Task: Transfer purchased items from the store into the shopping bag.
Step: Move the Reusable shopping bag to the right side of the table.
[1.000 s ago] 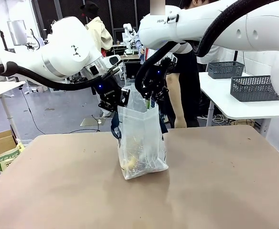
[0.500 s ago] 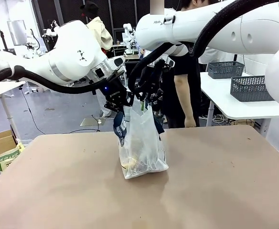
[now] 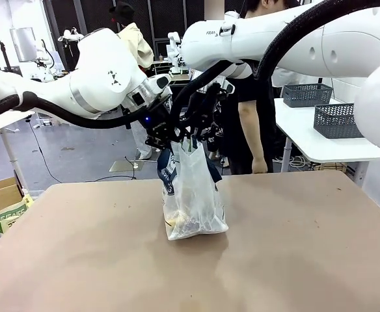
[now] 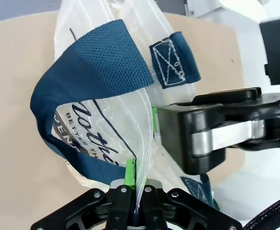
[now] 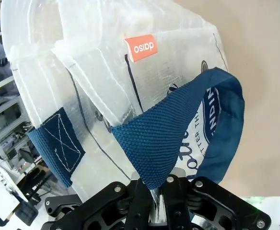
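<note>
The shopping bag point(image 3: 191, 195), translucent with navy handles, stands upright at the table's middle with its mouth drawn together. Yellowish purchased items point(image 3: 180, 224) show faintly through its bottom. My left gripper point(image 3: 167, 138) is shut on the bag's top rim from the left. In the left wrist view my left gripper point(image 4: 136, 191) pinches the plastic beside a navy handle loop point(image 4: 94, 72). My right gripper point(image 3: 198, 135) is shut on the rim from the right. In the right wrist view my right gripper point(image 5: 154, 191) grips the rim under a navy strap point(image 5: 178, 129). The two grippers nearly touch. The store is not on this table.
A person point(image 3: 252, 123) stands behind the bag at the far side. Two dark grey lattice baskets point(image 3: 343, 120) sit on a white side table point(image 3: 307, 146) at the right. The brown tabletop point(image 3: 294, 260) is bare around the bag.
Both grippers have drawn toward each other, holding the rim. The bag's mouth has gone from spread open to pinched narrow.
</note>
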Robot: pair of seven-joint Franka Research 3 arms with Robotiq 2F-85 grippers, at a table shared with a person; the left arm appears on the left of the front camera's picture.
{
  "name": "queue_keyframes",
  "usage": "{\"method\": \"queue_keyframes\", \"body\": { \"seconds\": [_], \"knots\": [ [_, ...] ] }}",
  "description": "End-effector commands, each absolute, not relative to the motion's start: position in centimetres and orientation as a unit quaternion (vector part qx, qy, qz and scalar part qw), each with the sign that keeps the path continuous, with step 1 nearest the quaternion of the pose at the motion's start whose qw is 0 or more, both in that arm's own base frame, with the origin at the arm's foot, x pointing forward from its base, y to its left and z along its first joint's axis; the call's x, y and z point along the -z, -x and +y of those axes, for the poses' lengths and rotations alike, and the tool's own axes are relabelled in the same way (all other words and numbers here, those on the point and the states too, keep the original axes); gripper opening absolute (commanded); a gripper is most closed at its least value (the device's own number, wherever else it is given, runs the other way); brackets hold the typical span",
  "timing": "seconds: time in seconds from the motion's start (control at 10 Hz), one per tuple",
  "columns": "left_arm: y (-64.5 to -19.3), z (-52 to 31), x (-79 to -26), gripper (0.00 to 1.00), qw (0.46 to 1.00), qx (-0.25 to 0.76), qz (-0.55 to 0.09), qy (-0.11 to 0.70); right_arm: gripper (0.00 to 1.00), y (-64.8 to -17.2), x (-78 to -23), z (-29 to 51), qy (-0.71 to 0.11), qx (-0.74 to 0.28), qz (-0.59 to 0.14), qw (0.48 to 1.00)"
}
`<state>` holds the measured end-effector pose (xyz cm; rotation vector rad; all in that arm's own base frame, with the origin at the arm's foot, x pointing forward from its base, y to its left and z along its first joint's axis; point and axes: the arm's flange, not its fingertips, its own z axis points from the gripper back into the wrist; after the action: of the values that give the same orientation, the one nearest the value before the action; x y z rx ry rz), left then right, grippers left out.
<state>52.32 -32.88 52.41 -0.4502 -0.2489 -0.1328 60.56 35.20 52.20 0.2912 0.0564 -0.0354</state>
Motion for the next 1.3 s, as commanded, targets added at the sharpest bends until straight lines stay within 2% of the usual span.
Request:
{"method": "queue_keyframes", "body": {
  "seconds": [0.0,0.7,0.8,1.2],
  "knots": [
    [-52.3,-33.6,-52.4,0.0,0.959,0.055,-0.134,0.242,0.0,-61.4,-52.6,36.6,-0.166,0.032,0.029,0.985],
    [-52.5,-33.1,-52.0,0.0,0.964,0.06,-0.126,0.227,0.0,-60.7,-52.5,36.5,-0.175,0.04,0.024,0.983],
    [-52.7,-33.0,-51.7,0.05,0.964,0.058,-0.124,0.227,0.0,-60.7,-52.4,36.5,-0.174,0.038,0.025,0.984],
    [-52.4,-32.8,-53.5,0.84,0.952,0.068,-0.147,0.26,0.0,-61.1,-52.2,36.3,-0.173,0.038,0.03,0.984]
  ]
}}
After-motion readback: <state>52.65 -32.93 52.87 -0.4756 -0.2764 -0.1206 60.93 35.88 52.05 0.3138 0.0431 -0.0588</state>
